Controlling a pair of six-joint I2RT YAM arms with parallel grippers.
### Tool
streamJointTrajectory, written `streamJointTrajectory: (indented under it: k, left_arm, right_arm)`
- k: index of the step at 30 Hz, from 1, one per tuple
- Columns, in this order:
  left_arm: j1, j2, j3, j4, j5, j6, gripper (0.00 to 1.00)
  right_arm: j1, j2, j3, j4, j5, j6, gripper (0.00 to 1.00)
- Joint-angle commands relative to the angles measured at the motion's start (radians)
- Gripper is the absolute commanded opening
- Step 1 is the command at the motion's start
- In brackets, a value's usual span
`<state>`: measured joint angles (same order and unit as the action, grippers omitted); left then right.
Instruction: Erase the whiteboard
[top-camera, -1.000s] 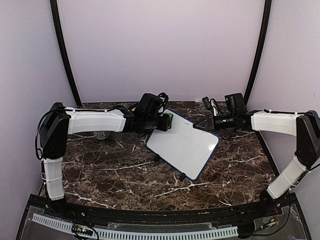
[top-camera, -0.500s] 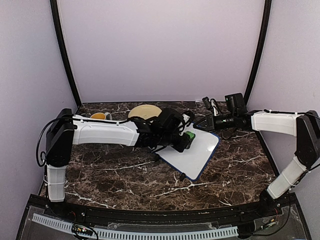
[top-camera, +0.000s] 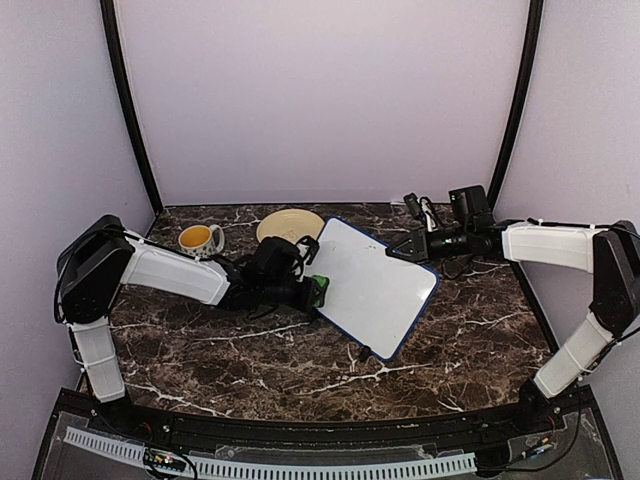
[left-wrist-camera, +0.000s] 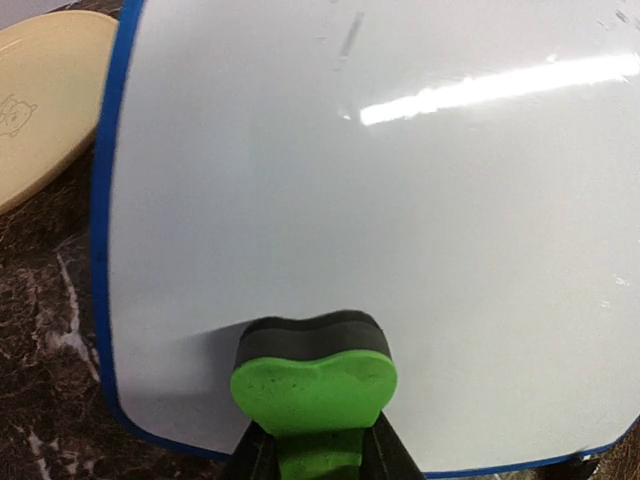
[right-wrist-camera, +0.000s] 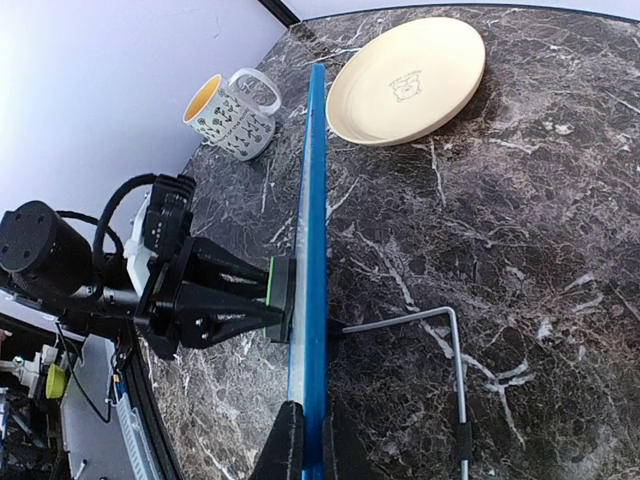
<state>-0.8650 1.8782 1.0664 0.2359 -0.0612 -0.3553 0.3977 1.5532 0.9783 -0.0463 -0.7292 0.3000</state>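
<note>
Currently the whiteboard (top-camera: 372, 288) sits mid-table, tilted up. The right gripper (top-camera: 399, 251) is pinched closed on the blue frame at the far right edge. The left gripper (top-camera: 313, 292) is clamped on a green eraser (left-wrist-camera: 313, 385), which touches the board near its left edge.

Edges: bare marble table (top-camera: 250, 365) lies open in front and to the right. The plate (top-camera: 290, 224) is just behind the board's far left corner, with the mug (top-camera: 200, 239) beside it, apart.

Surface: white, with one faint grey streak (left-wrist-camera: 350, 35) and a few other small marks left on it. Pale walls (top-camera: 330, 100) close three sides.

Count: one board, one eraser, one plate, one mug.
</note>
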Motion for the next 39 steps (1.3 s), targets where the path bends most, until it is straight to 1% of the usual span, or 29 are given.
streamJointTrajectory:
  k: [1, 8, 15, 20, 25, 30, 33, 35, 39]
  left_arm:
    - [0.052, -0.060, -0.010, -0.004, -0.061, 0.005, 0.00]
    - [0.079, -0.134, 0.037, -0.050, -0.050, 0.032, 0.00]
    - [0.080, -0.228, 0.005, -0.111, -0.039, 0.041, 0.00]
    - [0.080, -0.283, -0.052, -0.165, -0.036, 0.042, 0.00]
    - [0.080, -0.310, -0.089, -0.192, -0.044, 0.041, 0.00]
    - [0.080, -0.329, -0.117, -0.319, -0.079, 0.012, 0.00]
    - [0.080, -0.324, -0.138, -0.411, -0.070, -0.011, 0.01]
    - [0.080, -0.317, -0.150, -0.441, -0.048, -0.022, 0.02]
    - [0.078, -0.300, -0.168, -0.447, -0.002, -0.036, 0.04]
  right_arm:
    - [0.023, 0.012, -0.005, -0.077, -0.025, -0.075, 0.00]
    - [0.022, 0.011, -0.002, -0.095, -0.006, -0.084, 0.00]
    - [0.020, 0.017, 0.005, -0.104, -0.004, -0.085, 0.00]
    - [0.017, 0.015, 0.010, -0.108, 0.001, -0.085, 0.07]
    - [0.015, 0.016, 0.015, -0.108, 0.002, -0.080, 0.17]
    - [0.015, 0.012, 0.021, -0.118, 0.010, -0.079, 0.28]
    - [0.013, 0.009, 0.020, -0.121, 0.015, -0.079, 0.38]
    - [0.011, 0.002, 0.023, -0.121, 0.021, -0.077, 0.44]
    - [-0.002, -0.010, 0.036, -0.129, 0.026, -0.066, 0.61]
